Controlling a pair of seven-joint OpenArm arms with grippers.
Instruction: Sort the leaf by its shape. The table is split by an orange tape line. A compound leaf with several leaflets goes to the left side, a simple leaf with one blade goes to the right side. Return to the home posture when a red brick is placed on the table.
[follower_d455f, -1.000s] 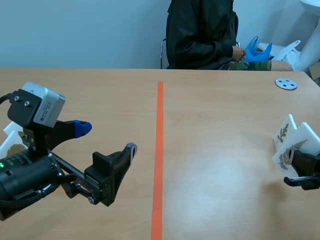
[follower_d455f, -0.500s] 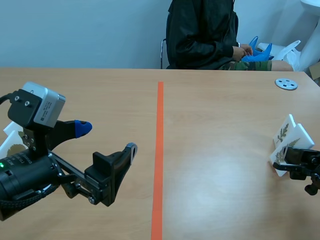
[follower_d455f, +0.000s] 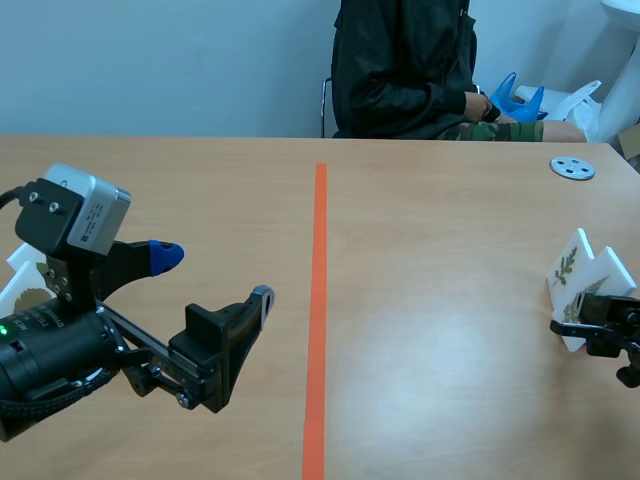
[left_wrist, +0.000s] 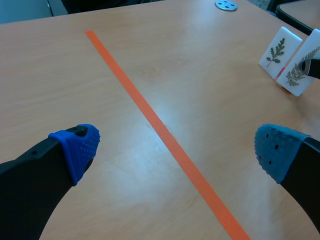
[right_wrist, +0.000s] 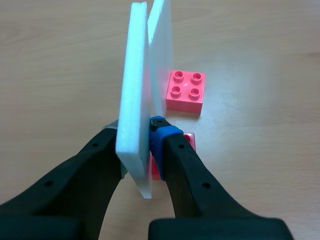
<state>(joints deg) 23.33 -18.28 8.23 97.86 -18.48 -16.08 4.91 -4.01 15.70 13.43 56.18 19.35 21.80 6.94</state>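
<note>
Change over the last second: right hand (follower_d455f: 603, 331) has come up from a lower spot nearer the robot and now sits against the lower part of the front leaf card (right_wrist: 134, 90). The card itself has barely shifted, perhaps slightly toward the desk's right edge. Left arm has not moved.

Reading: the grasp looks made and the carry not yet begun. The card is still on the right side of the desk (follower_d455f: 440, 230), well apart from the orange tape line (follower_d455f: 320, 300).

Right hand state: clamped on the card. In the right wrist view the card stands edge-on between the two fingers, with the blue pad (right_wrist: 160, 131) pressed to one face and the other finger against the opposite face.

Second leaf card (follower_d455f: 567, 265) stands just behind the held one, close to it; I cannot tell whether they touch.

Leaf on the held card, seen from the left wrist view, is feathery with many small leaflets — judged compound, so it belongs left of the tape.

Pink brick (right_wrist: 185, 91) lies on the desk just beyond the cards, and a second pink piece shows low beside the held card, possibly its foot. Neither reads as the red-brick signal — a judgement only.

Left hand (left_wrist: 175, 148) is spread wide with nothing between its fingers, hovering left of the tape.
</note>
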